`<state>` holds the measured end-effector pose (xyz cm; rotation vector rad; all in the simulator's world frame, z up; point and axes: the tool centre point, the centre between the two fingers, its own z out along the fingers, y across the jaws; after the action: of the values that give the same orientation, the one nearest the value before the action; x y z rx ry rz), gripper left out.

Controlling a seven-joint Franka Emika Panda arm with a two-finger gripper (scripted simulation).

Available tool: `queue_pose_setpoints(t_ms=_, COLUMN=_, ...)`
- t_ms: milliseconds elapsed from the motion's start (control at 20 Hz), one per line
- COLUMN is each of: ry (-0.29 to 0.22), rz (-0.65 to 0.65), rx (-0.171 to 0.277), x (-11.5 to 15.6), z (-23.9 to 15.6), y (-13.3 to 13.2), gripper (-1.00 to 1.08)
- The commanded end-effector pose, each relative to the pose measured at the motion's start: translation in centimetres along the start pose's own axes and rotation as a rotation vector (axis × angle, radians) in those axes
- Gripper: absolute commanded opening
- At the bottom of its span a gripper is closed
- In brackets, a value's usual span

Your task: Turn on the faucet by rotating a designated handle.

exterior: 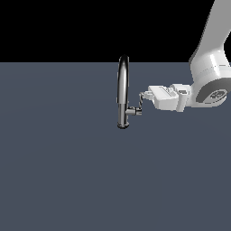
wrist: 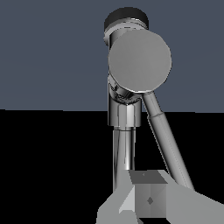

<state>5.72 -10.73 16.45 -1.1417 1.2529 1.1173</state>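
Flat slate-grey floor [exterior: 58, 180] under black backdrop; hand [exterior: 143, 100] at the handle [exterior: 136, 107] of faucet [exterior: 122, 90], grip unclear

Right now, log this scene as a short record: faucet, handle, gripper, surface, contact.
faucet: upright chrome gooseneck, standing on the surface
handle: thin lever on a short side stub, toward the exterior view's right
gripper: reaching in horizontally from the exterior view's right, tips at the lever
jaws: spacing cannot be told in either view
surface: flat grey-blue
contact: gripper looks to touch or nearly touch the handle; not certain
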Motion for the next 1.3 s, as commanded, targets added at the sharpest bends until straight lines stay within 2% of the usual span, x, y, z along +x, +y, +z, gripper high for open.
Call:
queue_pose_setpoints(t_ms=0, ry=-0.006, rz=0.000, rx=-0.010, x=-0.3, z=0.4, y=0.8, gripper=-1.00)
queue_pose_setpoints(t_ms=150, ry=-0.006, rz=0.000, rx=-0.010, x=-0.4, z=0.4, y=1.3, gripper=-1.00)
queue_pose_setpoints(t_ms=200, ry=0.001, rz=-0.001, rx=0.002, x=-0.2, z=-0.2, y=0.9, gripper=-1.00)
queue_pose_setpoints(t_ms=1000, ry=-0.006, rz=0.000, rx=-0.010, x=3.5, z=0.3, y=6.6, gripper=-1.00)
queue_pose_setpoints(t_ms=1100, ry=0.004, rz=-0.021, rx=0.004, x=2.5, z=-0.4, y=5.6, gripper=-1.00)
queue_pose_setpoints(t_ms=1250, ry=0.001, rz=-0.016, rx=0.001, x=4.4, z=-0.2, y=6.0, gripper=-1.00)
